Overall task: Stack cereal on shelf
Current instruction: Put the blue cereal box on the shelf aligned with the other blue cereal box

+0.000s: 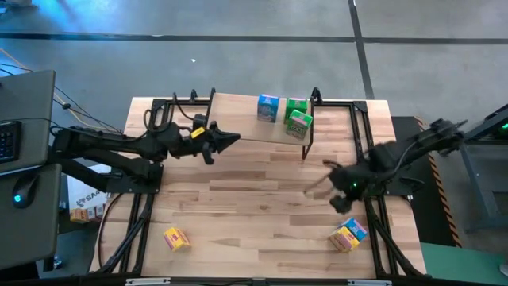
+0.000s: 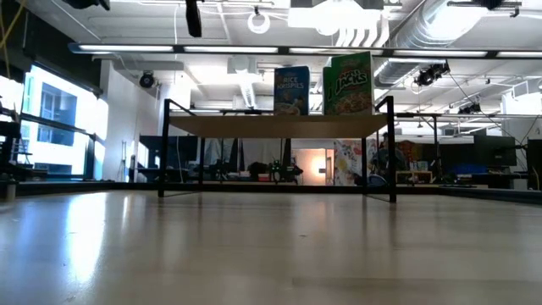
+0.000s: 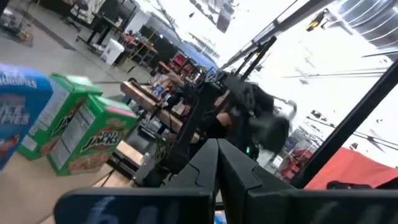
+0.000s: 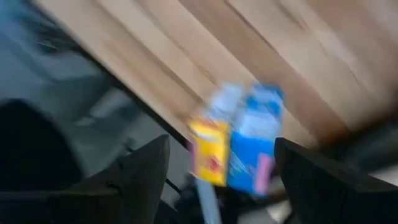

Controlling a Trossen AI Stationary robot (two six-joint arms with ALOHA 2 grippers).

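Three boxes stood on the shelf (image 1: 238, 119): a blue box (image 1: 268, 108) and two green boxes (image 1: 298, 117), the nearer one beside or on the other. Three were left on the worktop (image 1: 254, 206): one yellow box (image 1: 175, 238) front left, a yellow-blue pair (image 1: 348, 234) touching front right. So roughly half done. Right end effector (image 1: 325, 184) hung over the worktop's right side, fingers wide apart, empty, wrist aimed at the pair. Left end effector (image 1: 230, 141) was closed, empty, parked by the shelf's front edge.
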